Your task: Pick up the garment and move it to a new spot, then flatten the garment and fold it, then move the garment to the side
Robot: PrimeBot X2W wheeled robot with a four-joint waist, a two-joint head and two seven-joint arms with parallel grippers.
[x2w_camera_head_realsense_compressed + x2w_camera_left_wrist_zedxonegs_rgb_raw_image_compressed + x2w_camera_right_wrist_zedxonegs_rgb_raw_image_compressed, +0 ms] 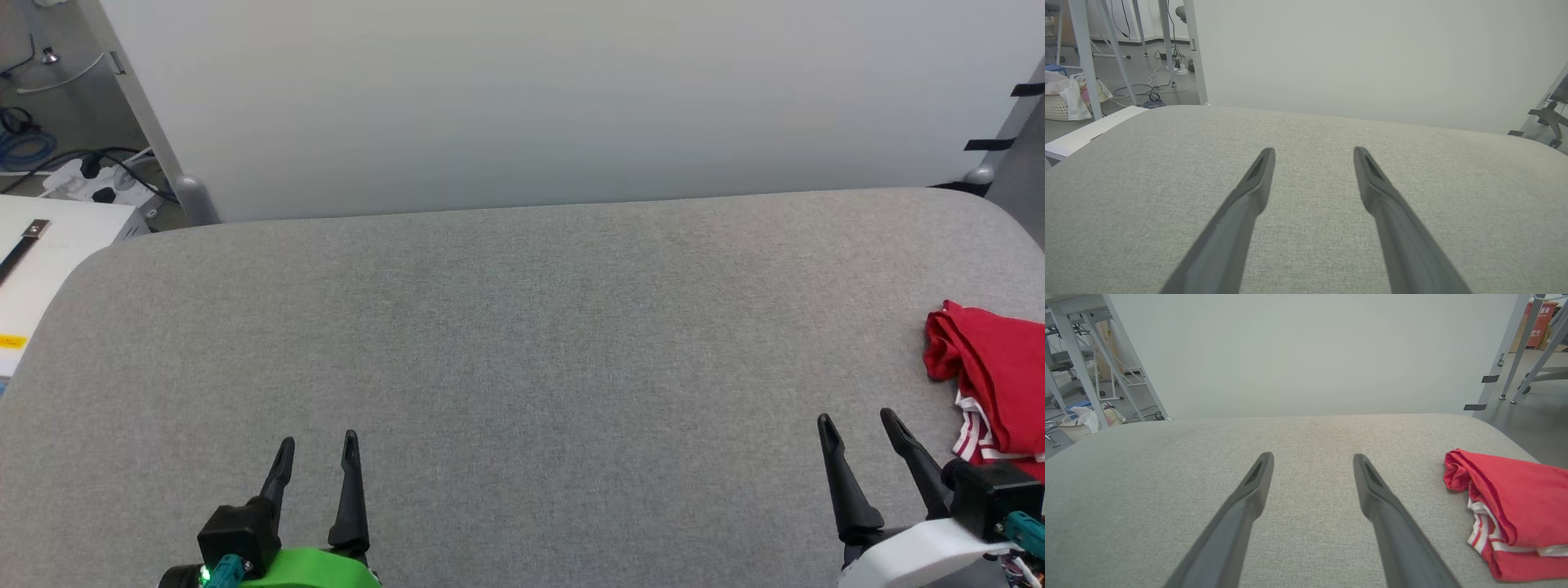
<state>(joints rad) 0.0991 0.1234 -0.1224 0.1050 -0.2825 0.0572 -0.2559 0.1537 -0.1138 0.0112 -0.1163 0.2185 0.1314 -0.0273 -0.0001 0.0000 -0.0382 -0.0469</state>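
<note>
At the far right of the grey worktop [522, 327] lies the garment [1000, 367], a bunched red heap with striped trim showing at its near side, partly cut off by the picture's edge. It sits just beside the right claw [856, 418], off to that claw's right and a little ahead; in the right wrist view the garment [1515, 498] seems to run slantwise from far-left to near-right. The right claw [1313, 456] stands wide and empty above bare cloth. The left claw [318, 439], also wide and empty, hangs well apart at the other side, so the right arm is clearly the nearer. Nothing stands between that claw and the heap; a pale panel [571, 98] rises behind the worktop.
</note>
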